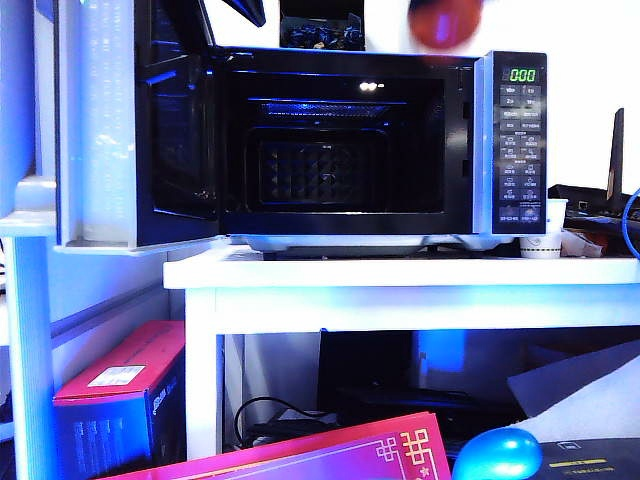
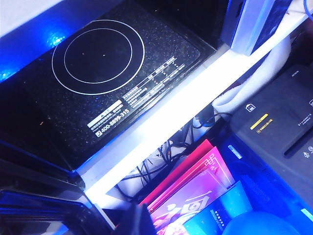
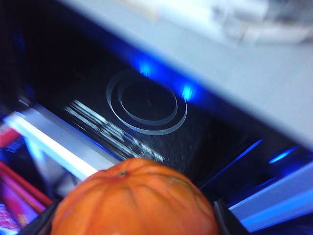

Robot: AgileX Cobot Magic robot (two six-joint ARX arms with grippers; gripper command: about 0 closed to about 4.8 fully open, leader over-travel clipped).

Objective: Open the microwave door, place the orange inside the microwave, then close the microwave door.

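While the orange point(image 3: 134, 198) sits clamped between the jaws of the right gripper point(image 3: 134, 215), we treat it as a light, firm but bruisable load with a waxy, slightly slippery rind. The jaws flank it at its widest girth, which we judge the correct hold: a grip off the equator would let a round fruit squirt out. In the exterior view the orange point(image 1: 443, 20) appears blurred at 1 o'clock, above the top edge of the microwave point(image 1: 350, 145).

The microwave door point(image 1: 175, 140) stands swung open at 9 o'clock, leaving the dark cavity clear across its whole front. We note the edges to respect: the upper lip of the opening, the button panel point(image 1: 520, 140) at 3 o'clock, and the front rim of the white desk point(image 1: 400, 272) below. We judge the approach needs a descent in front of the cavity, then a level entry.

The left gripper's jaws are shut and empty; its wrist camera sees an induction cooktop point(image 2: 102, 73).
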